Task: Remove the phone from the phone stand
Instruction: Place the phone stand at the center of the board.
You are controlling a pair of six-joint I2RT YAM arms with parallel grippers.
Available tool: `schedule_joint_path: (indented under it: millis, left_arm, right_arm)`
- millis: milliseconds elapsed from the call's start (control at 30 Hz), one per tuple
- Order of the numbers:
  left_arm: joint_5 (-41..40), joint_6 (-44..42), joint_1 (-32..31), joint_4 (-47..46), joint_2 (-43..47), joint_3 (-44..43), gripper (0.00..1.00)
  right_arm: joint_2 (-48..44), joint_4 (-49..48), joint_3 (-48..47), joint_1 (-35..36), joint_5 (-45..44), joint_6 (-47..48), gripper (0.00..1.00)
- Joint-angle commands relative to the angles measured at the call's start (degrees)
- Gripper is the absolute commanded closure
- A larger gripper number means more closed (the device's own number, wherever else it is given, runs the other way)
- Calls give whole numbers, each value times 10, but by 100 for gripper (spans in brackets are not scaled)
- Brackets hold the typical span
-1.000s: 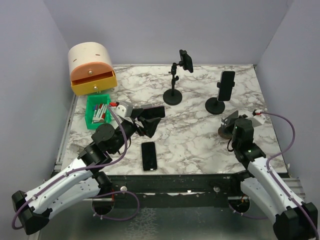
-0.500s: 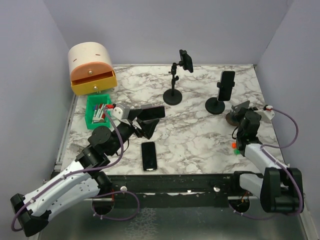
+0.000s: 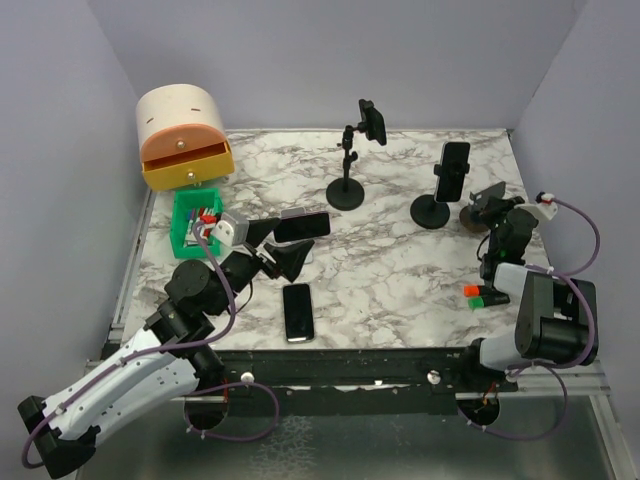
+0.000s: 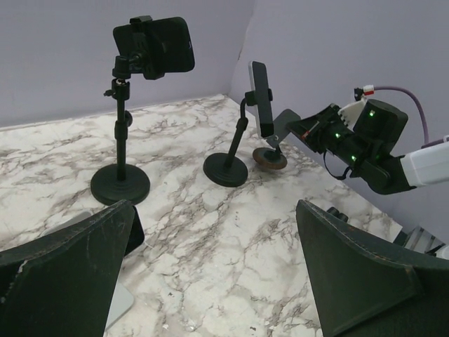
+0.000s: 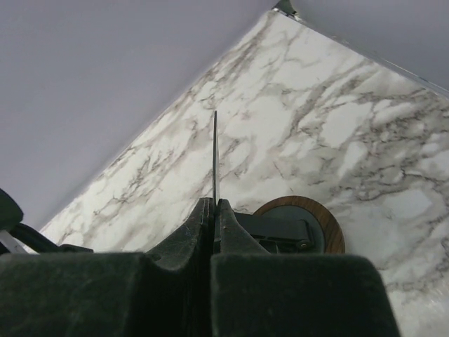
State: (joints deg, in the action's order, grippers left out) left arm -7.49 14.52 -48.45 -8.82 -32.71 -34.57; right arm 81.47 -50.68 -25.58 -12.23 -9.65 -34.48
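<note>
Several markers (image 3: pixel 207 216) lie in the green bin (image 3: pixel 180 228).

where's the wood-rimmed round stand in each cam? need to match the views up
Top external: wood-rimmed stand at far right, just right of the short black stand.
Left wrist: wood-rimmed stand right of centre, behind the short black stand.
Right wrist: wood-rimmed stand low, right of centre.
Shared landmark: the marble table in all three; the short black stand in two.
</note>
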Motion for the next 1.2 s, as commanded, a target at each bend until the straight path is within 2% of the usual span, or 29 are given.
schedule_joint_path:
  millis: [0, 900, 1067, 1167]
  left_arm:
    - [34, -10, 4, -25, 14, 10, 1]
    - [54, -4, 14, -37, 13, 14, 1]
    - [62, 0, 17, -39, 13, 16, 1]
    - [63, 1, 17, -40, 13, 16, 1]
  right_arm:
    - [22, -58, -35, -11, 56, 26, 100]
    - [36, -9, -8, -36, 86, 54, 99]
    - [27, 8, -1, -37, 76, 61, 87]
    - [21, 16, 4, -37, 70, 60, 75]
